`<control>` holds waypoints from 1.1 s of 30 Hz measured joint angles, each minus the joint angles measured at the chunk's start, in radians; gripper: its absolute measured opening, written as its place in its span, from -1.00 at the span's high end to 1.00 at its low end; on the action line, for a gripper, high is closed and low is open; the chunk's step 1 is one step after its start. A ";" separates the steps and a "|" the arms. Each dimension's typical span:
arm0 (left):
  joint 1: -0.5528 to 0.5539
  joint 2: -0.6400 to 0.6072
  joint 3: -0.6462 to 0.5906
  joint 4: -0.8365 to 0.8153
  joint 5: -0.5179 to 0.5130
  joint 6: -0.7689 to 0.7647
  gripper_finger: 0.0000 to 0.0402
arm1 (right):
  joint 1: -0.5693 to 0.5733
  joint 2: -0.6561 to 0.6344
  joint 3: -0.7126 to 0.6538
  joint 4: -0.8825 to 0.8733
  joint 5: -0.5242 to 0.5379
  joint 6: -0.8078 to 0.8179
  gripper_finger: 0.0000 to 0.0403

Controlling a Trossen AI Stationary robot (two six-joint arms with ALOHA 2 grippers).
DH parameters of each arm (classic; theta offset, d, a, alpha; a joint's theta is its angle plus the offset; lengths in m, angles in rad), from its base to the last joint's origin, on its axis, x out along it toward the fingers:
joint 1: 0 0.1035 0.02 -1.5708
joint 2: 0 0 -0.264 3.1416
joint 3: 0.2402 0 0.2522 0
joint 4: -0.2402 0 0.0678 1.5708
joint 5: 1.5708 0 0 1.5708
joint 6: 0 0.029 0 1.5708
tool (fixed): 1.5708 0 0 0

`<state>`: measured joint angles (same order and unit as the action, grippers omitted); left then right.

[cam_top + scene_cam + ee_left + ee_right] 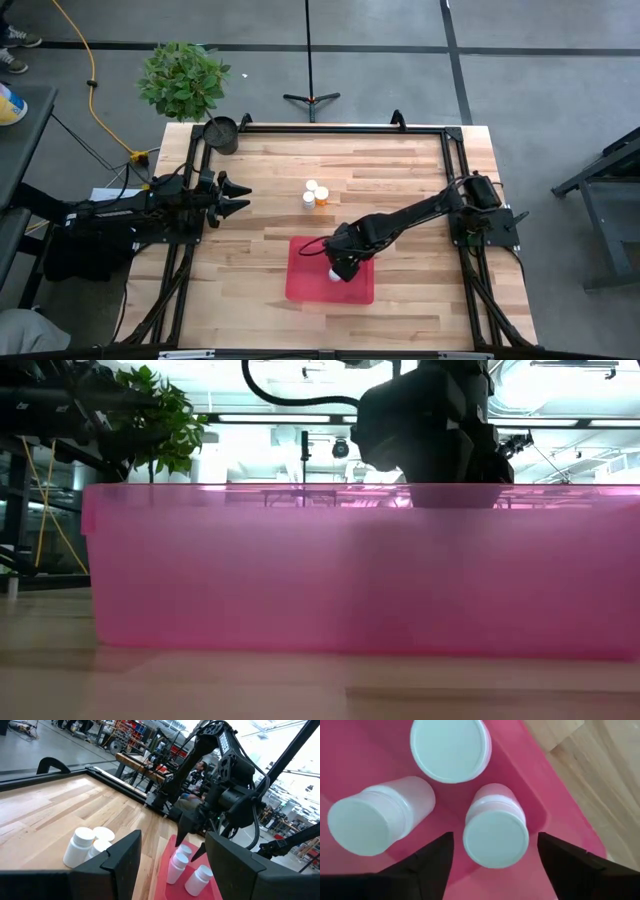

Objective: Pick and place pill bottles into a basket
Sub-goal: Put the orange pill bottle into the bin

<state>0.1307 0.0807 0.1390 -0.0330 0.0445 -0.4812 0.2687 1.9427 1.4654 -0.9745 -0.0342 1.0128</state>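
Observation:
The red tray (305,282) lies on the near middle of the table. Three white pill bottles stand upright on its floor (449,747) (375,820) (495,832); they also show in the left wrist view (176,867). My right gripper (495,836) hangs open over the tray, pointing down, one finger on each side of one bottle's cap with a gap showing on both sides. Two more white bottles (311,192) and an orange one stand in a cluster on the bare table beyond the tray. My left gripper (243,195) is open and empty at the table's left.
A dark round pot (221,133) with a green plant (183,78) stands at the far left corner. In the low view the tray's pink wall (350,570) fills most of the picture. A black frame (330,127) runs along the table's edges.

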 joint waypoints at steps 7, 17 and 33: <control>0.000 0.000 0.000 0.000 0.000 0.000 -0.26 | 0.000 -0.003 0.113 -0.127 0.039 -0.043 -0.38; 0.000 0.000 0.000 0.000 0.000 0.000 -0.26 | -0.021 -0.005 0.398 -0.279 0.264 -0.159 -0.39; 0.000 0.000 0.000 0.009 -0.003 0.000 -0.26 | -0.278 0.002 0.482 -0.276 0.235 -0.350 -0.39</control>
<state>0.1307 0.0807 0.1391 -0.0242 0.0418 -0.4810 -0.0090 1.9450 1.9476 -1.2508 0.2007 0.6631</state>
